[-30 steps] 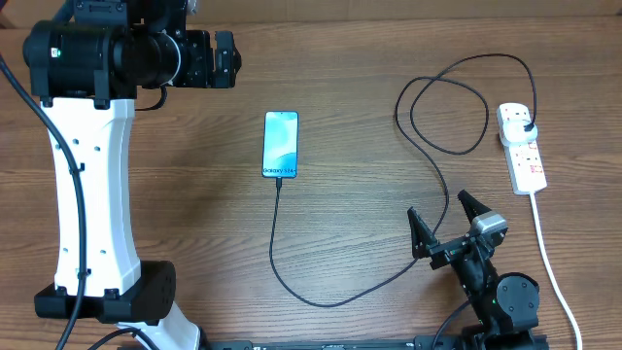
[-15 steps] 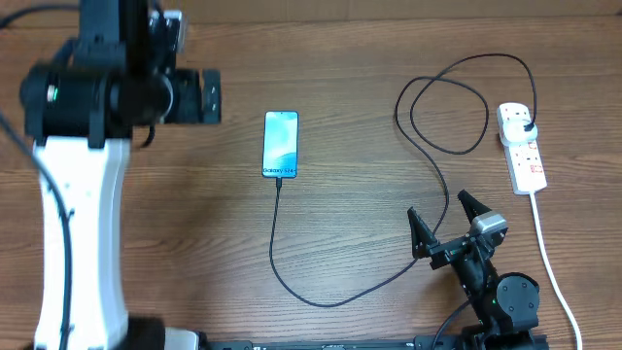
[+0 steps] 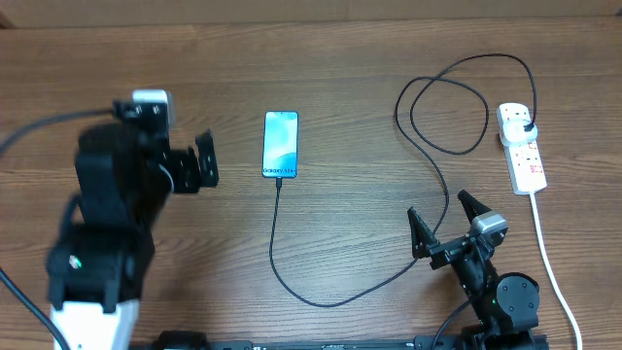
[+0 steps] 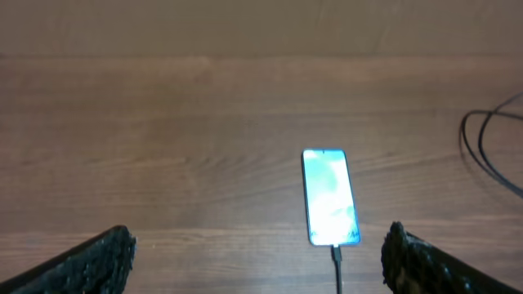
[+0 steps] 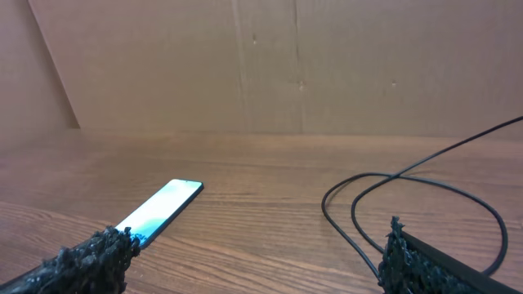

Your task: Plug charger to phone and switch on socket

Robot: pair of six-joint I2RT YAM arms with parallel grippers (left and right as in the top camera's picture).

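Note:
The phone (image 3: 280, 144) lies flat mid-table with its blue screen lit; it also shows in the left wrist view (image 4: 330, 196) and the right wrist view (image 5: 158, 209). The black charger cable (image 3: 335, 296) has its tip in the phone's near end, loops across the table, and its black plug sits in the white socket strip (image 3: 521, 146) at the right. My left gripper (image 3: 204, 160) is open and empty, left of the phone. My right gripper (image 3: 443, 227) is open and empty at the front right, beside the cable.
The socket's thick white cord (image 3: 550, 264) runs down the right side to the front edge. Cable loops (image 3: 447, 102) lie between the phone and the socket. A cardboard wall (image 5: 270, 65) stands behind the table.
My left arm has swung down and back from the far left corner toward the front left, its gripper still open. The right arm, phone and cable have not moved.

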